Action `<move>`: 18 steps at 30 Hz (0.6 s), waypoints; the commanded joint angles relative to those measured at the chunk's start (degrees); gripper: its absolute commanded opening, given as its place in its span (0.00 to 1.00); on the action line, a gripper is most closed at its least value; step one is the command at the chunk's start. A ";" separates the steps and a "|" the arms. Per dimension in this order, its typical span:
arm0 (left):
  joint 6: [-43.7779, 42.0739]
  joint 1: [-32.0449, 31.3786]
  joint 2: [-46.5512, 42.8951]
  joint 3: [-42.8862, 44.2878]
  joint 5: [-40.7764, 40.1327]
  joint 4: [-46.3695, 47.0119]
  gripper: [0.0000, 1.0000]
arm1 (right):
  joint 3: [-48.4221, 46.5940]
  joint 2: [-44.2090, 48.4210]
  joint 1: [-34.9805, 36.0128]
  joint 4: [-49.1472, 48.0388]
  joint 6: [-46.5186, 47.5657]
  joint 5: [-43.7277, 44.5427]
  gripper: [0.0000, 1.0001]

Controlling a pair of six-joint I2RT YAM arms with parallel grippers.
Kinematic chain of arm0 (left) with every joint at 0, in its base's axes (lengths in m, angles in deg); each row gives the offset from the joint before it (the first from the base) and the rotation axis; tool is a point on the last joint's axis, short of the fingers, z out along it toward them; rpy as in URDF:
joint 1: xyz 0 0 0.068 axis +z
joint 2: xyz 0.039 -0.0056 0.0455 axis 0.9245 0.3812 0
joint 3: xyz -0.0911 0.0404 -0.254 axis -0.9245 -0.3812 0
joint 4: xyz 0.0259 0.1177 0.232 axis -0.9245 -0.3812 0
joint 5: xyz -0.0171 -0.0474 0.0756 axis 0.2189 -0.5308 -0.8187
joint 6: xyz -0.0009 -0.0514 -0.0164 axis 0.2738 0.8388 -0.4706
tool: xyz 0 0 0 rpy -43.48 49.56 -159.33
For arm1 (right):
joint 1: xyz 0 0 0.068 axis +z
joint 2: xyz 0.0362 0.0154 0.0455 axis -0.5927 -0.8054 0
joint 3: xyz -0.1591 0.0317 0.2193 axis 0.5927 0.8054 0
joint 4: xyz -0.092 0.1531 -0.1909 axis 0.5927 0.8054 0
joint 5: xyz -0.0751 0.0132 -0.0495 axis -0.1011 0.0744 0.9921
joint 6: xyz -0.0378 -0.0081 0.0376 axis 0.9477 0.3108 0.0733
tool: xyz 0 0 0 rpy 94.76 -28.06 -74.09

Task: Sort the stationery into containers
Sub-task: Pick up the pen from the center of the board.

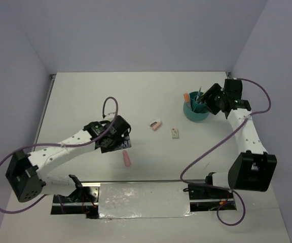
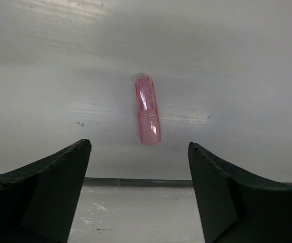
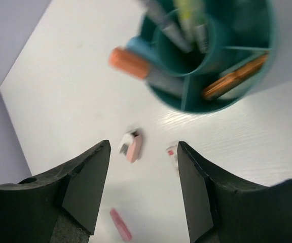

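1. Container: the teal organiser (image 1: 194, 117) stands on the far right of the table (image 1: 85, 101). The right wrist view shows its rim (image 3: 184, 97) and inner dividers.
2. Sorted items: an orange highlighter (image 3: 128, 62) stands in an outer compartment, a second orange item (image 3: 234, 78) lies in another, and several thin pens (image 3: 186, 23) stand in the central tube. The exact pen count cannot be read because that view is blurred.
3. Unsorted items: three pieces lie on the table.
   - A pink translucent cap-like piece (image 2: 147, 116) lies near the table's near edge, left of centre.
   - A pink and white eraser (image 1: 156, 124) lies around mid-table.
   - A small white eraser (image 1: 175, 133) lies just to the right of the pink and white one, apart from it.
4. Left gripper (image 2: 139, 147): jaws spread wide, nothing between them. It hangs above the pink piece, which lies on the table between and beyond the fingertips, not touched.
5. Right gripper (image 3: 143, 144): jaws released and empty. It hovers beside the organiser on its right side, looking down across it.
6. Progress estimate: most of the stationery appears to be in the organiser, so the task is judged well past halfway. Three pick-and-place cycles are outstanding.
7. Step in hand, as judged: the left arm is lined up to pick the pink piece. That piece is well apart from the organiser, so a long carry or a handover may be required.
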 commanded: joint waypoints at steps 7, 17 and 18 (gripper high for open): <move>1.64 -0.81 14.18 -2.80 0.77 9.13 0.84 | 6.86 18.69 11.23 1.73 8.91 -4.03 0.77; 3.48 -1.51 22.54 -4.11 3.58 13.18 0.55 | 13.29 25.63 12.47 2.17 13.67 -11.06 0.80; 3.66 -1.60 22.46 -4.73 3.76 14.31 0.47 | 13.03 25.99 12.56 2.61 13.85 -11.59 0.80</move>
